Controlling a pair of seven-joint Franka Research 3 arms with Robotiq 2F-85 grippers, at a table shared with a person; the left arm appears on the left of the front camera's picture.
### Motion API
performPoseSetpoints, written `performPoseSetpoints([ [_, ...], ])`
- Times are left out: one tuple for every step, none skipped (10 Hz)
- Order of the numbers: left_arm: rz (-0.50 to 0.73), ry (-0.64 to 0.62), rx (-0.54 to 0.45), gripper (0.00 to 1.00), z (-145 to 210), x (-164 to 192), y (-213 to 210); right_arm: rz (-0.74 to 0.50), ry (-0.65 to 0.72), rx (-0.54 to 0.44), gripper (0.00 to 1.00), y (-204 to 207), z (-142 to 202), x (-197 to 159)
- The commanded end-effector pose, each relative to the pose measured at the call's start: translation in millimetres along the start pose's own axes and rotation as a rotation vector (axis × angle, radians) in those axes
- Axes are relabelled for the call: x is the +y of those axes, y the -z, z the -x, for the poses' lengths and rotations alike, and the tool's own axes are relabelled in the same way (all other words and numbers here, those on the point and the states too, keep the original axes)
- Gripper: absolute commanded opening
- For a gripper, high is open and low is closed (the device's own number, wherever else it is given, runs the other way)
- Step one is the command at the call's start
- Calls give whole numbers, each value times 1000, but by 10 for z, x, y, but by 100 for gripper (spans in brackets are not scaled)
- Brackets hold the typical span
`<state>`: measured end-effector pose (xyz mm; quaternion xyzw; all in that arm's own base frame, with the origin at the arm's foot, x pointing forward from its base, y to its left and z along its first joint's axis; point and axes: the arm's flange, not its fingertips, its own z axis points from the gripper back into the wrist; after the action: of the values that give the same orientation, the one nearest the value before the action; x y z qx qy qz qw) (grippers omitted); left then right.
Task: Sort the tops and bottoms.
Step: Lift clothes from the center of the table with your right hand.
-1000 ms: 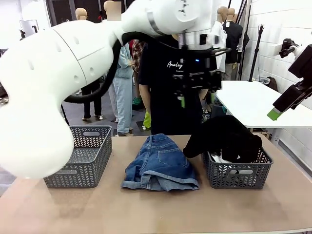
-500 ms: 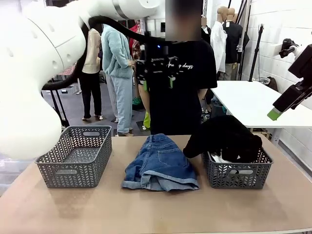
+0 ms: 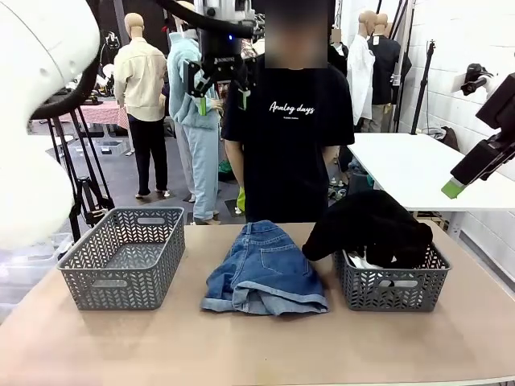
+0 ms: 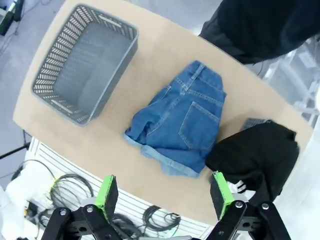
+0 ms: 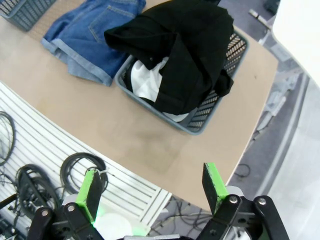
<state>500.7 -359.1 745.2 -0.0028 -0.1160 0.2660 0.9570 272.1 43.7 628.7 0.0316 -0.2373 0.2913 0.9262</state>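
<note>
**A:** Since the left gripper hangs with its jaws wide and nothing between them, where is it now?

**B:** High at the far side, in front of the person. A second ago it hung over the shorts' right side; it has swung up and left since. The right gripper has not moved. It sits high at the far right, jaws wide and empty too.

**A:** And the top?

**B:** Draped over the right basket, on a white cloth. It lies as it did a second ago, so I take that half as done.

**A:** Then the shorts are next?

**B:** I think so. They lie flat on the table between the two baskets, untouched. The left basket stands bare inside and looks meant for them.

**A:** Anything in the way?

**B:** One fold of the top spills over the right basket's left rim and ends just beside the shorts' right edge. I cannot tell whether they touch, so a grab there could drag the top out. The person stands close behind the far edge, right behind the shorts. The path left to the other basket looks clear.
</note>
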Motion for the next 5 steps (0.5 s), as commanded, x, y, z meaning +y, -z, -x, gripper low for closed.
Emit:
performPoseSetpoints([
  [-24,49,16,96,14,-63,140,4,2,13,100,6,4,5],
  [-24,49,16,96,14,-63,140,4,2,13,100,6,4,5],
  [-24,49,16,96,14,-63,140,4,2,13,100,6,4,5],
  [-24,49,16,96,14,-63,140,4,2,13,100,6,4,5],
  [-24,49,16,96,14,-63,140,4,2,13,100,6,4,5],
])
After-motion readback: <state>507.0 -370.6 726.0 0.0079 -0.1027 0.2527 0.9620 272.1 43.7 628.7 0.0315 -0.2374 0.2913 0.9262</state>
